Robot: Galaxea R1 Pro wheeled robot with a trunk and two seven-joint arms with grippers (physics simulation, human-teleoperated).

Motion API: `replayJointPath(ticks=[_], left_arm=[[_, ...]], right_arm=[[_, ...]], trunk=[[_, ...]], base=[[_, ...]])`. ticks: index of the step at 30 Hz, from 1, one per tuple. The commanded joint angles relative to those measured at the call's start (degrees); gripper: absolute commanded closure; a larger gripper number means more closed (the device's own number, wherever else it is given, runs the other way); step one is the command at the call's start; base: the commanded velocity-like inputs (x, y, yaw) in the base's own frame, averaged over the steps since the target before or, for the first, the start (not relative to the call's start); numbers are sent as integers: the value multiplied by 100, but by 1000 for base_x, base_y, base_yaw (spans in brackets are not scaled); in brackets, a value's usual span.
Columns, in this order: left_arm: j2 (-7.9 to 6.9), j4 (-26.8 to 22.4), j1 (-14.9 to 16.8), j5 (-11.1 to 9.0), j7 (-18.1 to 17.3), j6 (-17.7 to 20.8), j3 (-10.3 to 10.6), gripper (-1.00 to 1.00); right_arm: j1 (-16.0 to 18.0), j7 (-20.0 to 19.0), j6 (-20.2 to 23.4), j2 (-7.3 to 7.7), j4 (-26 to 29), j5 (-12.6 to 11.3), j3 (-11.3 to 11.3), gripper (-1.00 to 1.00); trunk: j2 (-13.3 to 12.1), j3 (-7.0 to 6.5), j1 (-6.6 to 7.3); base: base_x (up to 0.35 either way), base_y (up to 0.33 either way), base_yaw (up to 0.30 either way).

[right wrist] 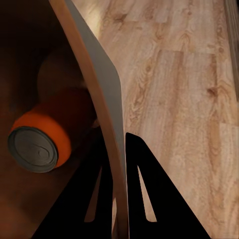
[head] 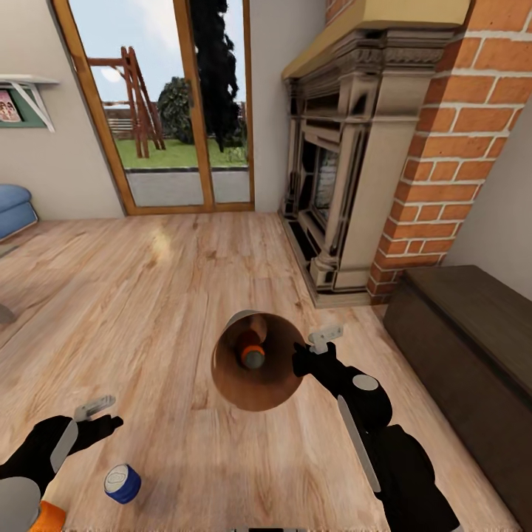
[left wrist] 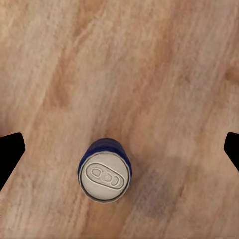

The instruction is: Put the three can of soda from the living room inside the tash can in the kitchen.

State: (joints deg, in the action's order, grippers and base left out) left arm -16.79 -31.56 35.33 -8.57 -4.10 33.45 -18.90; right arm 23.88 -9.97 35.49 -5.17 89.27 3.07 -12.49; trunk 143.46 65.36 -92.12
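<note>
The tash can (head: 275,388) hangs tilted above the wood floor, its brown inside facing me. My right gripper (head: 314,347) is shut on its rim (right wrist: 99,84), one finger inside and one outside. An orange can of soda (head: 251,353) lies inside it, and the right wrist view shows that can (right wrist: 42,139) with its grey top. A second can of soda (head: 122,484), dark blue with a silver top, stands upright on the floor. My left gripper (head: 100,416) hovers open just above it. In the left wrist view this can (left wrist: 105,172) sits between the spread fingertips (left wrist: 10,154).
A carved stone fireplace (head: 340,185) and a red brick chimney (head: 443,148) stand ahead on the right. A dark wooden chest (head: 473,347) runs along the right wall. Glass doors (head: 170,111) are straight ahead and a blue sofa (head: 13,207) at far left. Something orange (head: 48,517) lies by my left arm.
</note>
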Motion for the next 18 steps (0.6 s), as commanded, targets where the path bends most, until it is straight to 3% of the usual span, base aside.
replayJointPath(ticks=[1,15,18], left_arm=[[0,4,0,-2,2,6,-3,-100],[7,2,0,3,6,10,-9,-100],[8,1,0,4,6,-9,-4,-100]], right_arm=[[3,-40,6,-2,11,-69,1,100],[3,-37,3,-2,11,-60,1,100],[7,-37,8,1,18,-45,13,100]], trunk=[[2,22,-2],[21,332,-38],[21,332,-38]], base=[[0,0,0],[0,0,0],[0,0,0]])
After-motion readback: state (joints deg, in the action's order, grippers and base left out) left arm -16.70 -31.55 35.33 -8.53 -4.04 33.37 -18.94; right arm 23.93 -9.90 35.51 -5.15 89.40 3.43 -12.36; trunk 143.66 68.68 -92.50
